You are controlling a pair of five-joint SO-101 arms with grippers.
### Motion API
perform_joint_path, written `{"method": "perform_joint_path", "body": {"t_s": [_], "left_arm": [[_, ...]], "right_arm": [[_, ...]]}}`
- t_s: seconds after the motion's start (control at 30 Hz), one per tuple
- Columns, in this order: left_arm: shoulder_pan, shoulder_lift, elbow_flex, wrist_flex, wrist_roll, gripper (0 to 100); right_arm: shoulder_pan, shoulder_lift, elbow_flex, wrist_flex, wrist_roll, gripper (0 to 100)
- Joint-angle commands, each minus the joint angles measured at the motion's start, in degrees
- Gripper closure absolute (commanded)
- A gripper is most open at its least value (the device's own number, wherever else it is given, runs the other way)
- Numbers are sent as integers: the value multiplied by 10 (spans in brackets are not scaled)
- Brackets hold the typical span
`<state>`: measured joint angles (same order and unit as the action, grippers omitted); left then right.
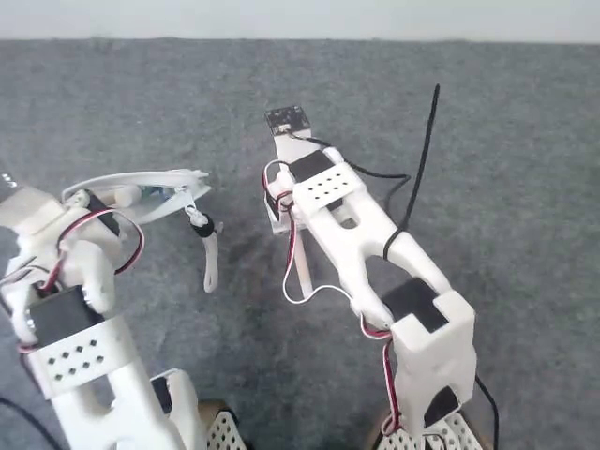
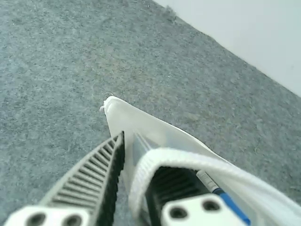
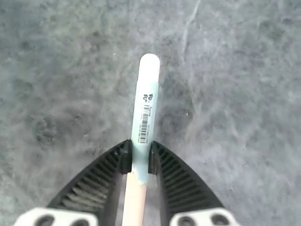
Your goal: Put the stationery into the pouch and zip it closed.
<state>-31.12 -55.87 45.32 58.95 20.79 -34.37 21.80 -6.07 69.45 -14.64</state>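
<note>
**High view.** Locate the left gripper at the left side of the grey mat. It is clamped on the translucent pouch, whose long side lies roughly level. A white strap hangs down from the pouch end nearest the other arm. Locate the right gripper near the centre of the mat, pointing downward. The pen runs back from it beneath the arm.

**Left wrist view.** Check the left gripper: its jaws stand narrow, with the edge of the pouch pinched between them. The pouch's white rim loops over one finger. A blue item lies inside the pouch, close to that finger.

**Right wrist view.** Check the right gripper: its jaws are closed on the pen. The pale blue end projects beyond the fingertips, and the cream barrel runs back between the fingers. You cannot tell whether the pen's end touches the mat.
</note>
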Motion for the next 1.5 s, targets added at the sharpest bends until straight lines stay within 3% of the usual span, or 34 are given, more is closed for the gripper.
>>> {"method": "perform_joint_path", "body": {"t_s": [0.0,0.13,0.3,0.73,1.1,1.47], "left_arm": [[0,-7,-25,-24,11,987],[0,-7,-25,-24,10,987],[1,-7,-25,-24,9,987],[1,-7,-24,-23,8,967],[2,-7,-24,-23,10,967],[11,-7,-24,-22,10,967]], "right_arm": [[10,-44,-33,3,8,991],[9,-19,-35,-3,8,980],[9,3,-35,-6,8,895],[9,58,-62,-23,8,894],[7,151,-129,-17,8,992],[6,65,-130,65,45,992]]}}
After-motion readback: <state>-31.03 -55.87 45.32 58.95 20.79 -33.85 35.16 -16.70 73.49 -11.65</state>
